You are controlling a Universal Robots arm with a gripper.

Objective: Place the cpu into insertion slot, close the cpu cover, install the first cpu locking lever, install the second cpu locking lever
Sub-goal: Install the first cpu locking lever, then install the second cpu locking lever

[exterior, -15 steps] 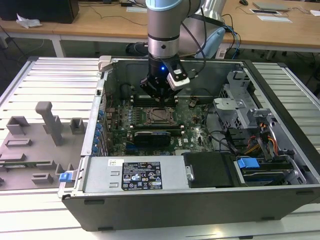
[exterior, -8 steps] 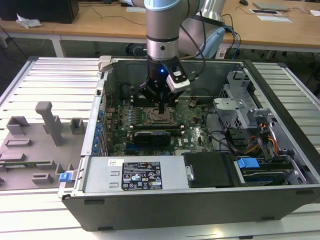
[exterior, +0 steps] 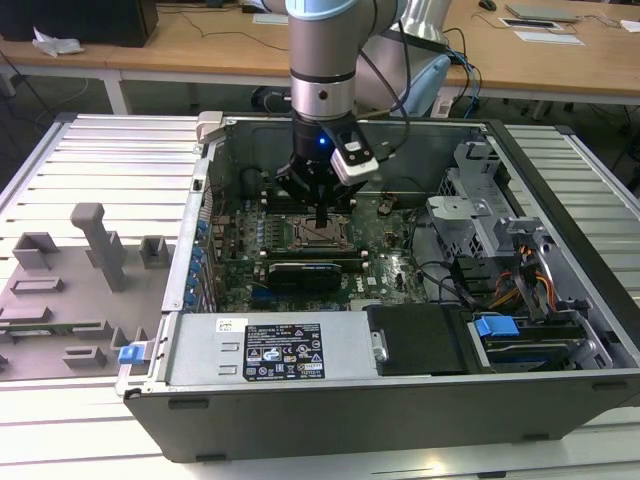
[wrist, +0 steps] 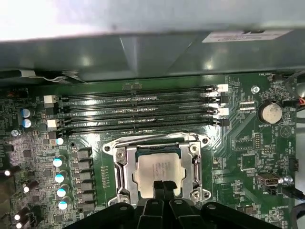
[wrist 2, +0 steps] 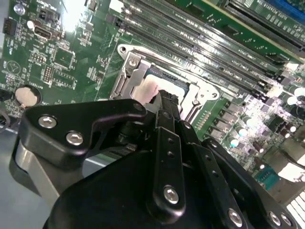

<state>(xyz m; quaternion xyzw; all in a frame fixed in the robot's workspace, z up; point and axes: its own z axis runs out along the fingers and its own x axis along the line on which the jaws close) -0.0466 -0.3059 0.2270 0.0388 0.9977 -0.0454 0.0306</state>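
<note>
Inside the open computer case point(exterior: 560, 200), the gripper point(wrist: 164, 187) hangs low over the insertion slot point(wrist: 123, 168) near the middle of the motherboard point(wrist: 238, 143), its fingers pressed together at the tips with nothing between them, probably to push on the socket hardware. Beneath them the cpu point(wrist: 155, 168), a pale silvery square, lies flat in the slot, and the cpu cover point(wrist: 195, 164), a thin metal frame, appears folded down around it, beside the long memory slots point(wrist: 138, 109).

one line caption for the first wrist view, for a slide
Gripper fingertips together above the cpu seated in the insertion slot, cpu cover closed over it.
</note>
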